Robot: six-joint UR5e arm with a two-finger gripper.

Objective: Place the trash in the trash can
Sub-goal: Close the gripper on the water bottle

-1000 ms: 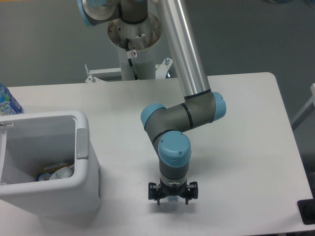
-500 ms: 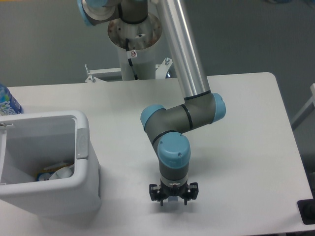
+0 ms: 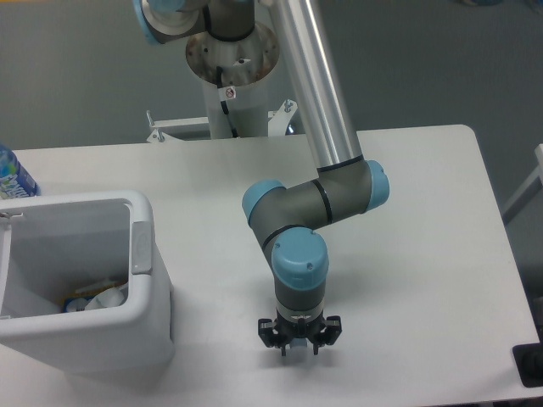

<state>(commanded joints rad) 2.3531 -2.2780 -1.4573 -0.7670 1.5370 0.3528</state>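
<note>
- The trash point(image 3: 100, 297) lies crumpled inside the trash can point(image 3: 144, 292), well to the pincer's left; that much looks done.
- A small light-blue object still shows on the table point(image 3: 407, 254), between the fingers.
- The pincer point(image 3: 299, 346) points down at the tabletop, fingers still apart, apparently pinching nothing; contact unclear.

The claw point(image 3: 299, 346) points down at the table point(image 3: 424, 254), fingers apart. Far to its left stands the bin point(image 3: 142, 254), trash point(image 3: 97, 297) inside; a bottle point(image 3: 13, 176) beyond.
</note>
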